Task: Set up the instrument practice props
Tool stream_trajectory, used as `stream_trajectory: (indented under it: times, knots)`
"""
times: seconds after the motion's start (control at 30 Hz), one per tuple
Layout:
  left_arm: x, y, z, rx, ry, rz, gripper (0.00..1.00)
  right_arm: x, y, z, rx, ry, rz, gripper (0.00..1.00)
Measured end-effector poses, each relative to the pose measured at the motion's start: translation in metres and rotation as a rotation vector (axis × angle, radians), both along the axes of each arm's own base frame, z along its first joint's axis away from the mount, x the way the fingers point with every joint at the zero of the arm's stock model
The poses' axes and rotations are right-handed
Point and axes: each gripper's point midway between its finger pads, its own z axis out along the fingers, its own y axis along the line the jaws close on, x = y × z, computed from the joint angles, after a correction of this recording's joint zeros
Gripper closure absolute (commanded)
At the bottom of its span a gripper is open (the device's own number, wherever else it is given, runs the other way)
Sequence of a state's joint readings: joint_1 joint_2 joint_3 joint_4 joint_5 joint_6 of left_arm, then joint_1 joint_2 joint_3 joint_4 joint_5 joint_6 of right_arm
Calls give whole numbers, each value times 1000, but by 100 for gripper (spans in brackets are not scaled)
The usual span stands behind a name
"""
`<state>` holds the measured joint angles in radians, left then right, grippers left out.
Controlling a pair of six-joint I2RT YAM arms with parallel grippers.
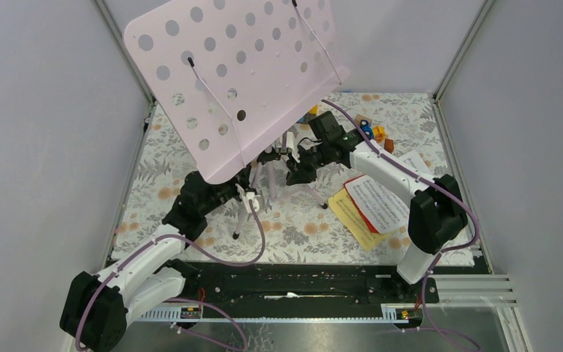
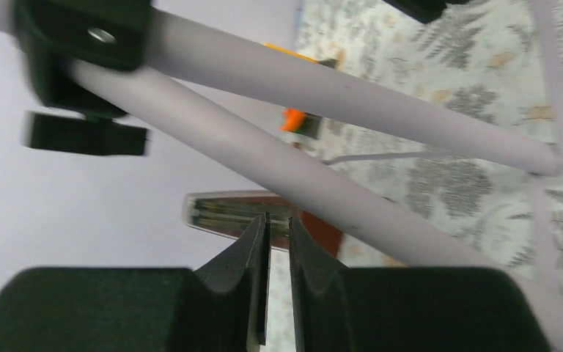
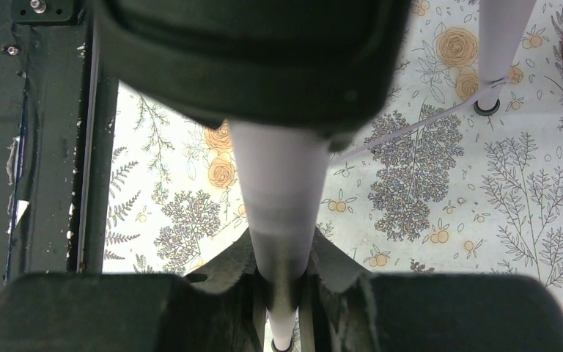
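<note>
Although the pink panel stands tilted atop its lilac tripod on the worktop, right end effector pinching a leg and left end effector nearly pressed together (on nothing), the sheet-music pages lie flat beside it, likely not yet placed.

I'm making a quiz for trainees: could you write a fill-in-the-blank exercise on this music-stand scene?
1. The pink panel is dotted with round ___.
2. The right gripper is shut on one ___ of the tripod.
3. The sheet-music pages lie on the tripod's ___ side.
Missing: holes; leg; right.
</note>
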<state>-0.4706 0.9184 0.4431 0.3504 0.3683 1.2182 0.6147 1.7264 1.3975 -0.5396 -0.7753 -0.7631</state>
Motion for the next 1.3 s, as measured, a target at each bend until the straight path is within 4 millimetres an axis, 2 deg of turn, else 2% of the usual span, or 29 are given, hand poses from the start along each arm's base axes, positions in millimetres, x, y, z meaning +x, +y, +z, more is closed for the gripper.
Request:
stream_trajectory:
  times: [0.07,0.13,0.2,0.3,0.57,0.7,0.8,0.9,1.0,1.23,1.3]
  knots:
    - [-3,2,-14,0,85,13,61,0,0,0,2,-1,-2,100]
    - [-4,3,-20,-5,145,24,54,0,0,1,5,-3,-5,100]
    - [-4,3,-18,-21,192,36,46,0,0,1,6,-6,-11,100]
    - [-5,6,-15,-45,272,64,27,1,0,1,13,-11,-24,100]
    - [-19,38,-15,-133,561,193,4,2,1,3,45,-30,-94,100]
    - [-43,46,-18,-182,697,210,1,4,1,4,65,-41,-127,100]
    - [-67,39,-20,-214,807,168,1,5,2,5,79,-52,-156,100]
    - [-80,30,-21,-270,900,139,2,9,2,6,98,-66,-197,100]
    - [-81,23,-22,-339,955,131,6,14,2,7,116,-74,-248,100]
    - [-65,10,-45,-378,1060,161,17,24,0,9,140,-94,-347,100]
    - [-58,6,-46,-393,1065,160,23,26,0,9,144,-96,-367,100]
